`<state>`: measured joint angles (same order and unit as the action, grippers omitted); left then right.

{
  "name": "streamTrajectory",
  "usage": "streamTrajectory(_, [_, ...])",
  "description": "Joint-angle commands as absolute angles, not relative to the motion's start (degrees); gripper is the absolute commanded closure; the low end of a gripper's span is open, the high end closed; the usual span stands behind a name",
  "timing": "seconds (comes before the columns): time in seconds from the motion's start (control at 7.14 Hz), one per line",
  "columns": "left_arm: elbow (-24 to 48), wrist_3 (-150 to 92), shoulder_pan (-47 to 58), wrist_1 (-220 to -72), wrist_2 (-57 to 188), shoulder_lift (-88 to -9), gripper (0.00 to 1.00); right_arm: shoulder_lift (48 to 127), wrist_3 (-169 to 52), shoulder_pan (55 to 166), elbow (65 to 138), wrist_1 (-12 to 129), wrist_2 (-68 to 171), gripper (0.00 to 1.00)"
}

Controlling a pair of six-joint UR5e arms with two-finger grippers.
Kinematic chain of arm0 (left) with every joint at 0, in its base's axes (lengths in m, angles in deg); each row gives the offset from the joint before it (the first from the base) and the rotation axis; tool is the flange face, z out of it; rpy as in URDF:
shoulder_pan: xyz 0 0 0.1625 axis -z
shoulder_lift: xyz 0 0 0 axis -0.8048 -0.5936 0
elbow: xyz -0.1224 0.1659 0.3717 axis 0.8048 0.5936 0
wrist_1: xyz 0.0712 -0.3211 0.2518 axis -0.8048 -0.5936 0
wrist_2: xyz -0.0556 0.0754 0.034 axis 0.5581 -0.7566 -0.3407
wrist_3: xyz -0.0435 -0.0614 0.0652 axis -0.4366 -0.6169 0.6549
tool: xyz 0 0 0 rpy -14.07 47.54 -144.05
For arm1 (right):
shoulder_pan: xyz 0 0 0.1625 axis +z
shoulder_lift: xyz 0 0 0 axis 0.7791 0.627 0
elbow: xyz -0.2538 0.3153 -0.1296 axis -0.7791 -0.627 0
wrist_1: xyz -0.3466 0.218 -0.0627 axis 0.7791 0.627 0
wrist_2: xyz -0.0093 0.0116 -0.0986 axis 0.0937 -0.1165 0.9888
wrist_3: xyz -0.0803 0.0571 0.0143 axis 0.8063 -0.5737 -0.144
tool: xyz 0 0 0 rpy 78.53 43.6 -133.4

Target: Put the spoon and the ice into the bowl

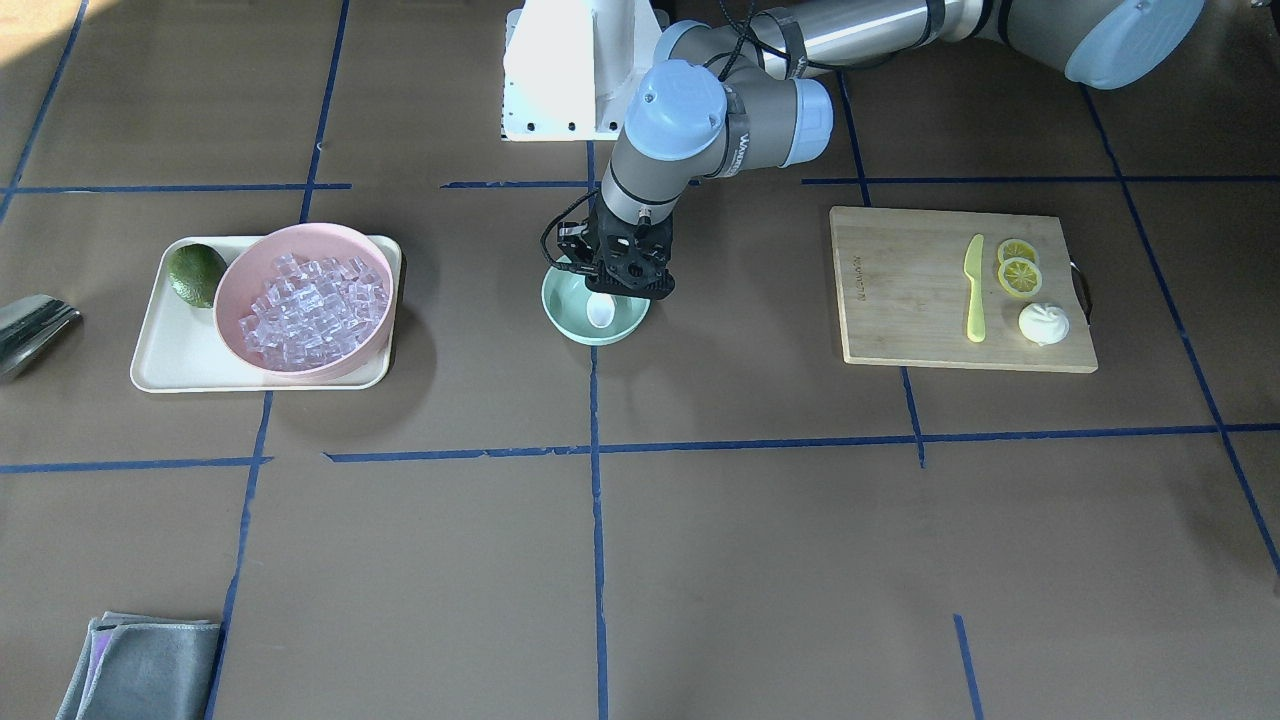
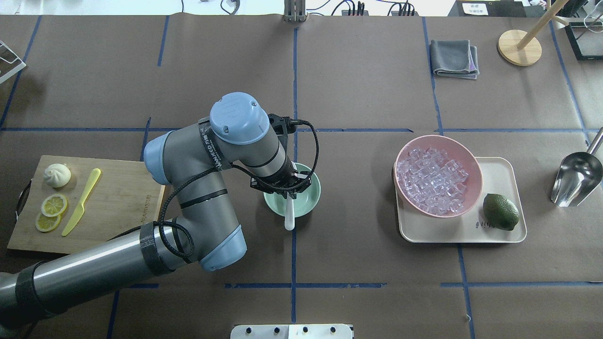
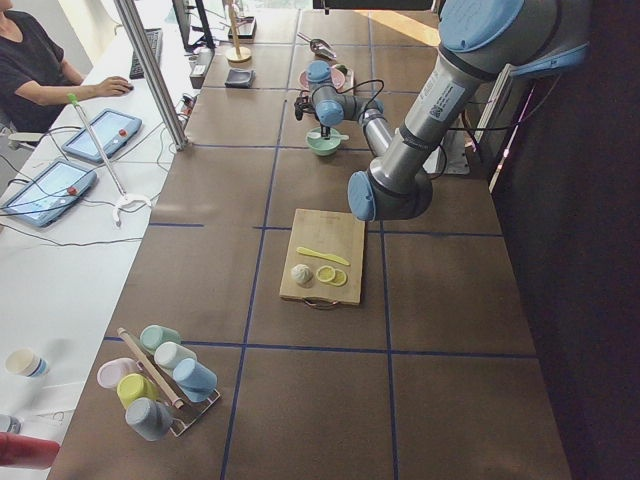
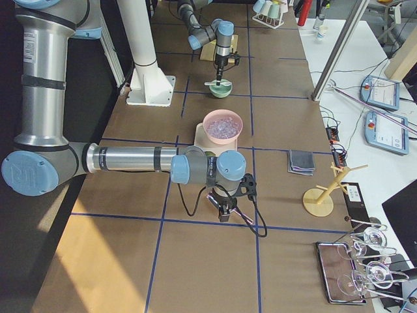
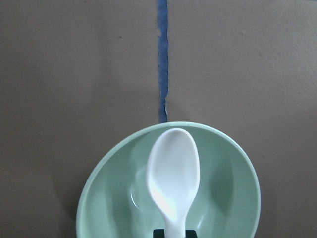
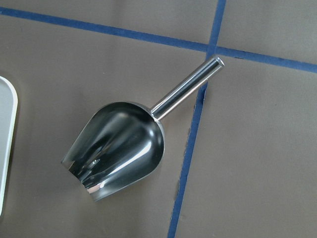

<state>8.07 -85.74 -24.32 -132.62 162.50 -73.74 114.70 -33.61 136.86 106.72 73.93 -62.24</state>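
Observation:
My left gripper (image 1: 626, 291) hangs over the mint-green bowl (image 1: 572, 324) at the table's middle and is shut on the handle of the white spoon (image 1: 600, 311). The spoon's scoop (image 5: 173, 171) lies inside the bowl (image 5: 106, 198). Its handle (image 2: 289, 217) sticks out over the bowl's near rim (image 2: 312, 197), past the gripper (image 2: 287, 192). The ice (image 2: 431, 181) is a heap of clear cubes in the pink bowl (image 2: 397, 165). None shows in the green bowl. My right gripper (image 4: 225, 207) shows only in the exterior right view, above a metal scoop (image 6: 119, 148). It is open.
The pink bowl stands on a cream tray (image 2: 499, 165) with an avocado (image 2: 501, 212). The metal scoop (image 2: 575, 179) lies right of the tray. A cutting board (image 2: 122, 197) with a yellow-green knife (image 2: 82, 202), lemon slices and a bun is at the left. A grey cloth (image 2: 453, 57) lies at the far right.

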Motion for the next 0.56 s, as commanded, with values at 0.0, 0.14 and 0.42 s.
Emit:
streamTrajectory(0.0, [8.2, -85.71, -24.41, -132.63, 162.36, -73.75, 0.31, 114.7, -33.68, 136.87, 106.82, 73.95, -62.25, 0.01])
streamTrajectory(0.14, [8.2, -85.71, -24.41, -132.63, 162.36, -73.75, 0.27, 114.7, -33.68, 136.87, 106.73, 73.95, -62.25, 0.01])
streamTrajectory(0.42, [9.86, -85.79, -24.15, -132.54, 162.36, -73.4, 0.27, 114.53, -35.6, 135.3, 106.99, 73.78, -66.25, 0.01])
